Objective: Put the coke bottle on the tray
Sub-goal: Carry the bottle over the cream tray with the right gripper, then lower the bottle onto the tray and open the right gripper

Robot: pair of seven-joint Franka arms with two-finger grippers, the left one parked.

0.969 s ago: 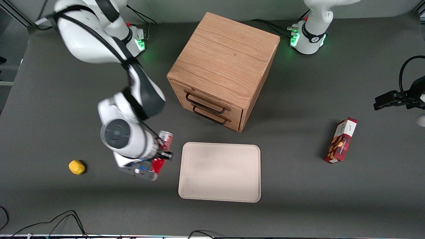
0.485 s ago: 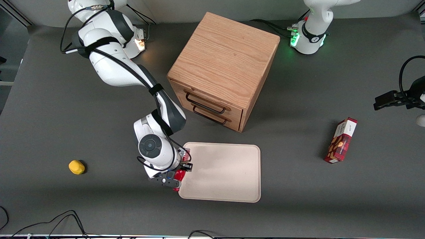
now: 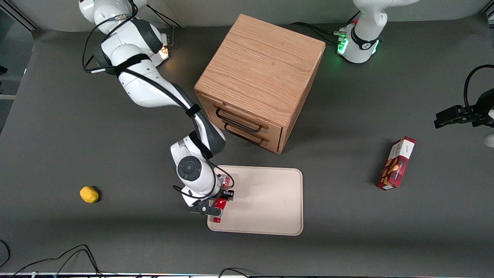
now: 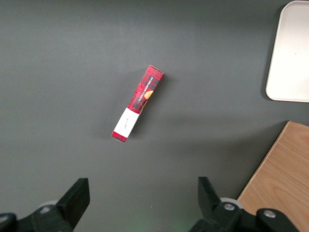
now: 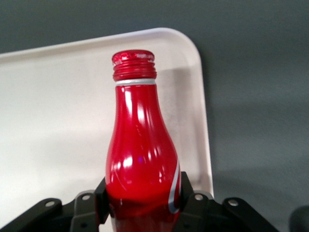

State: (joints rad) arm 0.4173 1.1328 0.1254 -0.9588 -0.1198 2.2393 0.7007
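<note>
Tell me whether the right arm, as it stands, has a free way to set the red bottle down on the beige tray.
Probably yes. The gripper, shut on the red contoured coke bottle, hangs over the pale beige rectangular tray near its edge, with only bare tray beneath it.

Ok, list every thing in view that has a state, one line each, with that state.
claw: shut on the coke bottle, over the tray's end toward the working arm.
coke bottle: capped, gripped by its body, lying level over the tray.
tray: flat on the table, nothing resting on it that shows.
cabinet: both drawers closed.
snack box: closed, on the table.
yellow object: loose on the table.
</note>
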